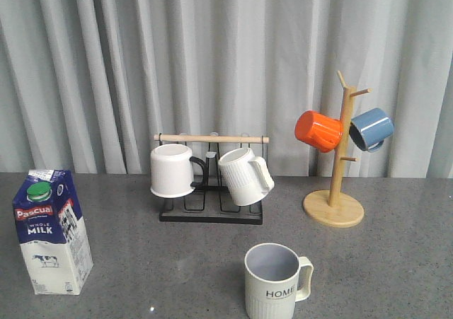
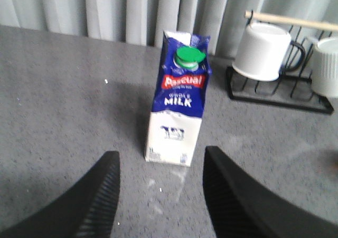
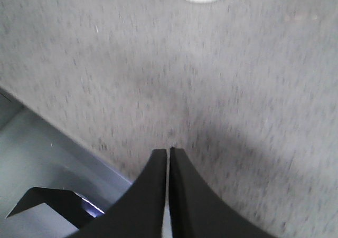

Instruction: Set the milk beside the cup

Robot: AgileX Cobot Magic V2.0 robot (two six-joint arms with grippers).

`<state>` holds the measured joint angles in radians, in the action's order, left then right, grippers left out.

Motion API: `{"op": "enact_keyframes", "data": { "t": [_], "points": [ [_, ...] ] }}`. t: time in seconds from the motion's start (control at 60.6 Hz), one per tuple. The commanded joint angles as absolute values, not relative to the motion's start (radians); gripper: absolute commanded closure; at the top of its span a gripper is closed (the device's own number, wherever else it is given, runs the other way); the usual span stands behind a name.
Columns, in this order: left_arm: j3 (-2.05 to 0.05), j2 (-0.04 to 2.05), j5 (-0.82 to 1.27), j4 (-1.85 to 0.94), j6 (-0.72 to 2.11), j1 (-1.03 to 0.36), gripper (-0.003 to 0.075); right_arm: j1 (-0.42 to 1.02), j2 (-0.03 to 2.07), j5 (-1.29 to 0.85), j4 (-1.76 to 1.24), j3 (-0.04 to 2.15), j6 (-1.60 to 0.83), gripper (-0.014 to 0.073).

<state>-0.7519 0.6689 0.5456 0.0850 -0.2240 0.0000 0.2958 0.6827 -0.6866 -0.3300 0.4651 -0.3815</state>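
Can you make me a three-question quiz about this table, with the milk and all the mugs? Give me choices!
1. Where is the milk carton?
A. far left on the table
B. inside the HOME cup
C. on the wooden tree

2. How many mugs hang on the wooden mug tree?
A. one
B. two
C. four

3. The left gripper is:
A. open
B. shut on the carton
C. holding a mug

Answers: 1 A, it stands apart from the HOME cup; 2 B, an orange mug and a blue mug; 3 A, its fingers are spread, empty.
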Motion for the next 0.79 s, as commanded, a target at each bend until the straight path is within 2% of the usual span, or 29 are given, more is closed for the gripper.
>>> {"op": "enact_keyframes", "data": {
  "t": [0.0,0.198,0.495,0.776],
  "points": [
    [-0.832,0.715,0.522,0.047,-0.174,-0.001,0.0360,0.292,0.634,-0.599,-0.347,0.417,-0.392,0.0603],
    [-1.067,0.854,0.659,-0.019,-0.045,-0.001,0.0323,0.292,0.586,-0.565,-0.372,0.382,-0.389,0.0601],
    [-1.497,1.142,1.018,-0.026,0.012,-0.001,0.0185,0.292,0.586,-0.563,-0.386,0.382,-0.386,0.0601],
    [-1.752,1.367,1.083,-0.028,0.050,-0.001,0.0176,0.292,0.586,-0.564,-0.400,0.382,-0.386,0.0601]
  ]
}}
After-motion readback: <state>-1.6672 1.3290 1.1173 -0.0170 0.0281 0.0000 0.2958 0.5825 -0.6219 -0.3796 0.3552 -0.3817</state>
